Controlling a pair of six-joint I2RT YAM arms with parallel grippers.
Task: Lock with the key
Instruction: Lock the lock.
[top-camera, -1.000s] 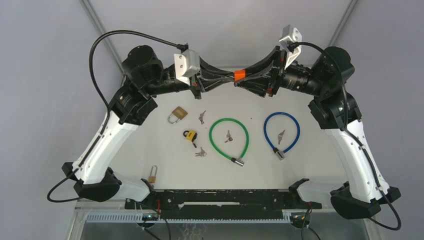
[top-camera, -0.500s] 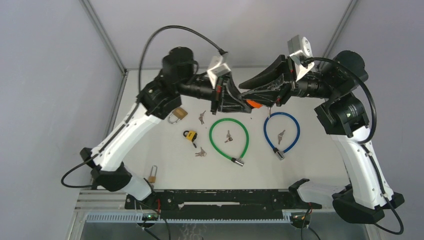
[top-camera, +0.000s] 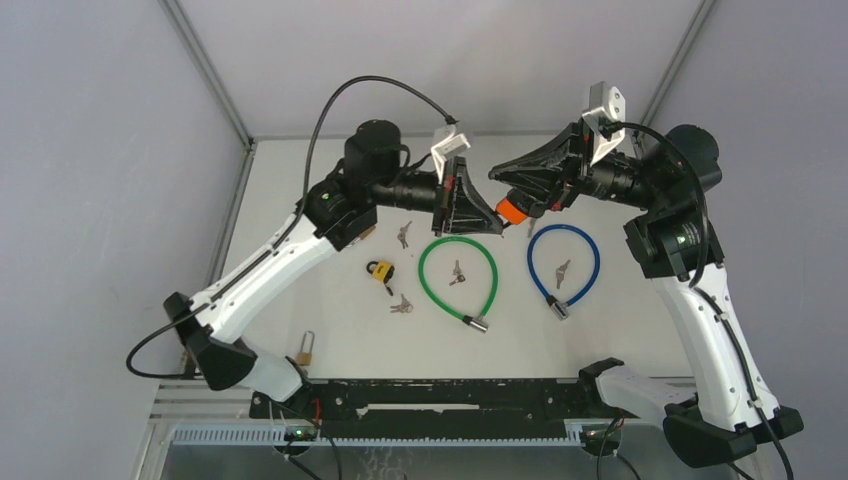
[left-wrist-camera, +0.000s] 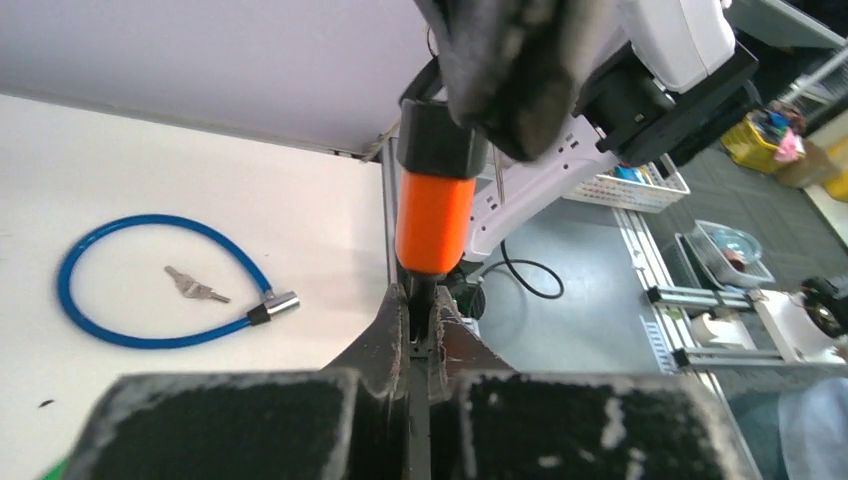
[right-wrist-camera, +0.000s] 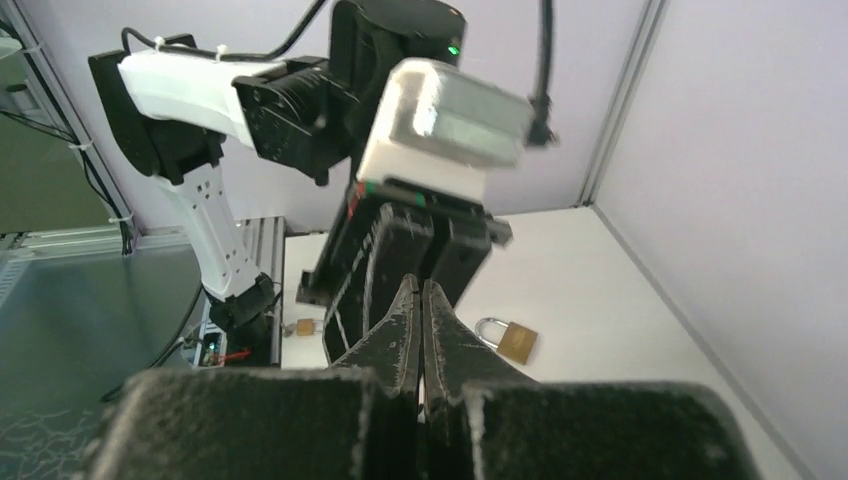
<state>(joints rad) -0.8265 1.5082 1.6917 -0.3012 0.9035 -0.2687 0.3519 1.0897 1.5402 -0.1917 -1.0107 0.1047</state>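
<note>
Above the table (top-camera: 620, 340), at 1 o'clock from the green cable loop (top-camera: 421, 268), the orange lock (top-camera: 511, 210) hangs between both arms.
The left gripper (left-wrist-camera: 415, 318) pinches its thin lower end. The right gripper (right-wrist-camera: 420, 300) is pressed together at the black top, possibly on a key, though that is hidden. The lock looks small, rigid and light with a slick sleeve, so grip the body's flats. No container is on the table. The green loop rings one set of keys and the blue loop (top-camera: 597, 262) another (top-camera: 562, 270).
</note>
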